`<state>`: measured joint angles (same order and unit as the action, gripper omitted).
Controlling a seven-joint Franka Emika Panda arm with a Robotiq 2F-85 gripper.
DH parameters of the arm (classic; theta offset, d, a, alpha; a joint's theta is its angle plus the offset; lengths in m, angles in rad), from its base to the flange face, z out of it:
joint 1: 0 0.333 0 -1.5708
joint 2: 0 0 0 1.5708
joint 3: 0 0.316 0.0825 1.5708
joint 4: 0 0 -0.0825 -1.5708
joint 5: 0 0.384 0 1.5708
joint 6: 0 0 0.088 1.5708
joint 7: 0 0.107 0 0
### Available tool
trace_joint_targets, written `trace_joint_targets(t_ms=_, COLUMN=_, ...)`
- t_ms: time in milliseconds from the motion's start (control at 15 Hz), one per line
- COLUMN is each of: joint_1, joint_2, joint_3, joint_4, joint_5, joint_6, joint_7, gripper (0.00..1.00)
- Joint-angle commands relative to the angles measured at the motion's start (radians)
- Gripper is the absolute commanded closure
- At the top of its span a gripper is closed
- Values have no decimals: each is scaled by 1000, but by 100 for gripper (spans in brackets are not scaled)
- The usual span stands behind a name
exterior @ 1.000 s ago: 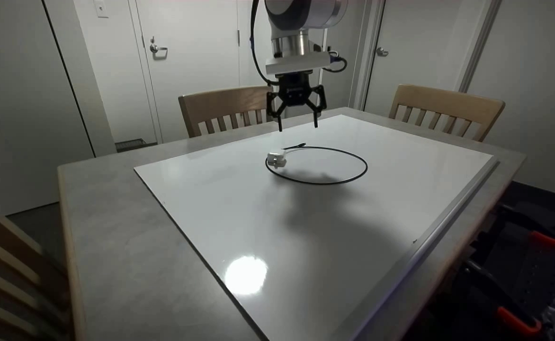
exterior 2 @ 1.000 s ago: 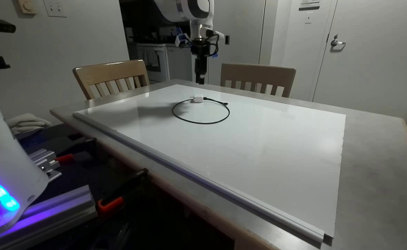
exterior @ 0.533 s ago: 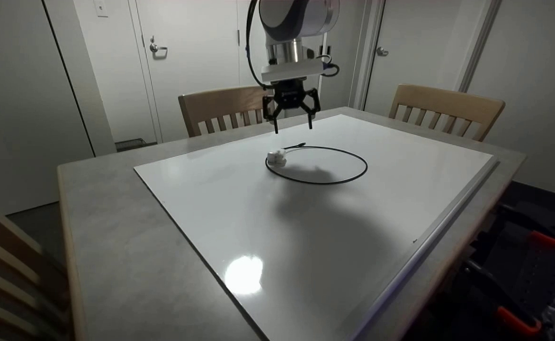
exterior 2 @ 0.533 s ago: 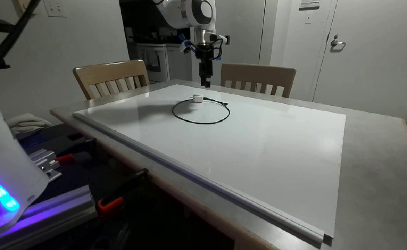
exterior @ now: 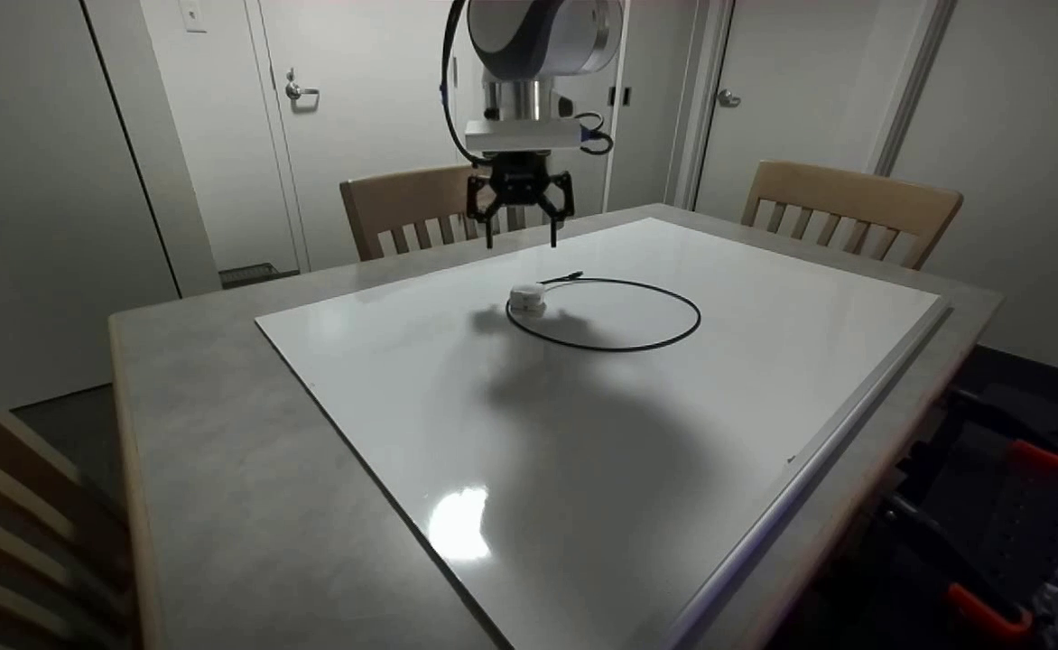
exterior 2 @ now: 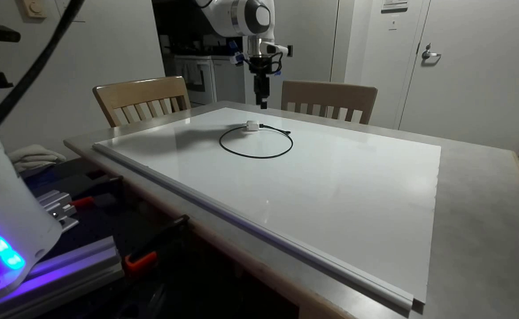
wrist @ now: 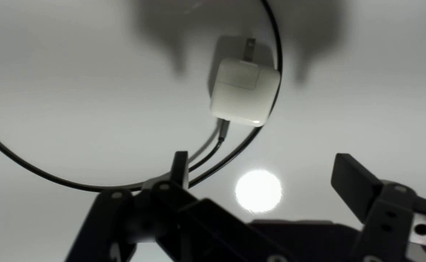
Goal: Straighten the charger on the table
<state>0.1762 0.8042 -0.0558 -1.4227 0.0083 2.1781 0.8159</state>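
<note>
The charger lies on the glossy white top of the table (exterior: pixel 457 406). Its black cable (exterior: pixel 624 349) curves round in one wide loop, seen in both exterior views. A white plug block (wrist: pixel 244 94) sits at the loop's edge, a metal prong pointing up the wrist view and the cable's connector (wrist: pixel 223 130) in its opposite side. A thicker dark cable end (exterior 2: pixel 287 132) lies near the block. My gripper (exterior: pixel 522 246) hangs in the air above the block, touching nothing. In the wrist view its fingers (wrist: pixel 356 185) stand wide apart, and the left one hides part of the cable.
Wooden chairs (exterior: pixel 430 212) stand along the far side of the table, close behind the gripper. A raised grey rail (exterior 2: pixel 259 228) runs along one edge of the white top. Clamps with orange handles (exterior 2: pixel 141 262) sit beside the robot's base (exterior 2: pixel 11 212).
My gripper has shifted left in an exterior view, slightly right in another, and has turned a little. It ends slightly lower than a second ago, still open. The charger has not moved.
</note>
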Motion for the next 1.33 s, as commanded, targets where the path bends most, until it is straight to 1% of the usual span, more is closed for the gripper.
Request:
trace_joint_targets(t_ms=0, joint_1=4, joint_2=2, joint_3=0, joint_4=8, joint_5=14, joint_6=5, joint_7=-3, gripper=0)
trace_joint_targets(t_ms=267, joint_1=4, joint_2=2, joint_3=5, joint_4=11, joint_5=23, joint_6=14, joint_7=-3, gripper=0)
trace_joint_targets(t_ms=467, joint_1=3, joint_2=5, joint_3=17, joint_4=21, joint_5=35, joint_6=-30, joint_7=-7, gripper=0)
trace_joint_targets(t_ms=733, joint_1=12, joint_2=-3, joint_3=21, joint_4=-3, joint_5=35, joint_6=-25, joint_7=7, gripper=0)
trace_joint_targets(t_ms=867, joint_1=31, joint_2=-10, joint_3=3, joint_4=-26, joint_5=15, joint_6=-12, joint_7=37, gripper=0)
trace_joint_targets(t_ms=1267, joint_1=36, joint_2=-13, joint_3=5, joint_4=-82, joint_5=23, joint_6=23, joint_7=99, gripper=0)
